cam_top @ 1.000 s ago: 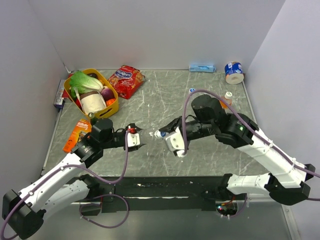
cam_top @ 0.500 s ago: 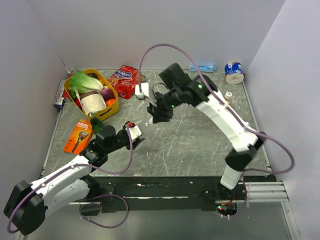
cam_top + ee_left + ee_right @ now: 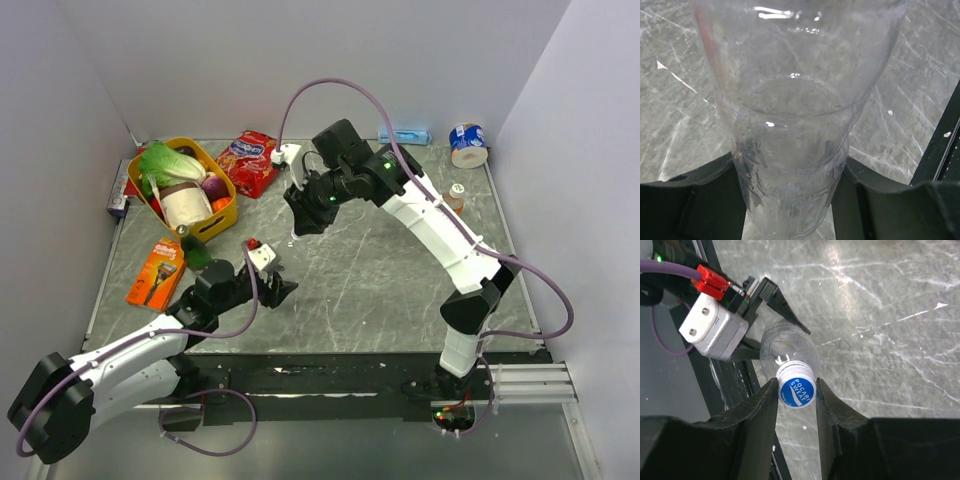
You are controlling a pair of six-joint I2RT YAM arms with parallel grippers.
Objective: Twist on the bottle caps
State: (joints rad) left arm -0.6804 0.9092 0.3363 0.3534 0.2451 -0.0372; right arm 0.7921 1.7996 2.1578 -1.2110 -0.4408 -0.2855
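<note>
A colourless see-through bottle (image 3: 790, 125) fills the left wrist view, and my left gripper (image 3: 790, 200) is shut on its lower body. In the top view the left gripper (image 3: 278, 290) holds it tilted up off the table at the left centre. A blue bottle cap (image 3: 796, 391) with white lettering sits on the bottle's neck (image 3: 790, 352). My right gripper (image 3: 796, 385) is shut on this cap from above, and it shows above the bottle in the top view (image 3: 298, 225). A small orange drink bottle (image 3: 453, 202) with a pale cap stands at the right. Another blue cap (image 3: 385, 180) lies behind.
A yellow basket (image 3: 226, 218) of groceries stands at the back left, with a red snack bag (image 3: 250, 160) beside it. A dark green bottle (image 3: 190, 247) and an orange pack (image 3: 155, 270) are near the left arm. A tape roll (image 3: 467, 143) and a blue packet (image 3: 404, 135) lie at the back right.
My right arm has swung from the middle out to the back and now comes down on the cap from above. My left gripper has tilted the bottle upward.
</note>
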